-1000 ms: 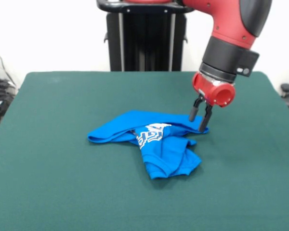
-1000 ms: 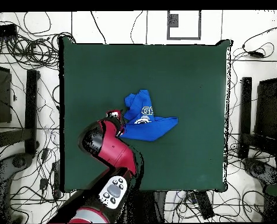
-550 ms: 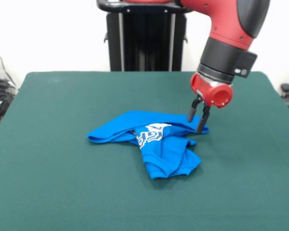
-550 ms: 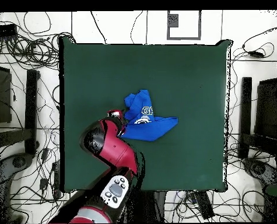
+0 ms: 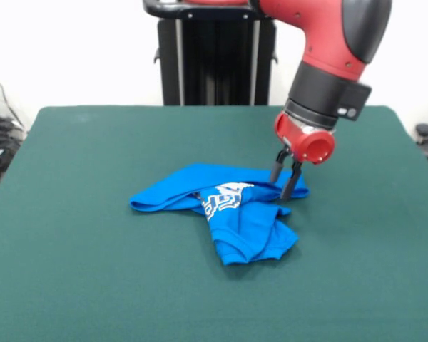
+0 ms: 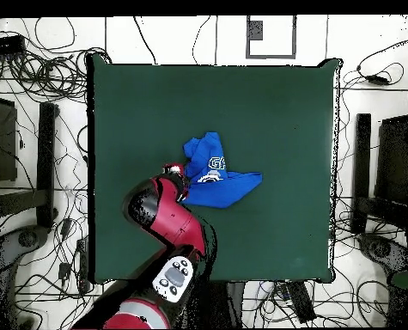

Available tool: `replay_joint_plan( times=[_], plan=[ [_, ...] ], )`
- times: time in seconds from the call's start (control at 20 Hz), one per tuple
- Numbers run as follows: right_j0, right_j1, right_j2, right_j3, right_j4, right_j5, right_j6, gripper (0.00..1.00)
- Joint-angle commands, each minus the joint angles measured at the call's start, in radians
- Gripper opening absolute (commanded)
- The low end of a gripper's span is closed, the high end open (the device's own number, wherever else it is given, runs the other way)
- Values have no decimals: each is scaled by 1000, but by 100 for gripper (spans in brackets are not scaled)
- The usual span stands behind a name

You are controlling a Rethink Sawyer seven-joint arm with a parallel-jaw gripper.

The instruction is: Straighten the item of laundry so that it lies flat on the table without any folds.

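Where the arm comes down in your front view, the gripper (image 5: 282,181) hangs over the right-hand tip of the item of laundry (image 5: 225,210), its two dark fingers (image 5: 274,170) parted with a narrow gap and nothing clamped between them; whether the tips touch the cloth you cannot tell. The garment sits bunched near the middle of the table (image 5: 71,235), one flat lobe running out to the left and a thicker folded lobe drooping toward the near edge, with the white lettering creased at the junction (only part of it reads). You have bare green felt on every side of it: a broad stretch to the left, a broad stretch to the right of the fingers, and clear room to the near edge. From overhead, the blue cloth (image 6: 216,172) lies well inside all four borders, with the arm's red links covering the felt beside it.
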Motion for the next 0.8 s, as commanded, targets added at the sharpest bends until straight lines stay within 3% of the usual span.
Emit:
replay_joint_plan(
  times=[0.05, 0.45, 0.8],
  plan=[
    [-17, 45, 160, -34, 18, -30, 194, 100],
    [3, 61, 152, -42, 38, -4, 199, 100],
    [127, 70, 3, -71, 98, 169, 239, 100]
  ],
)
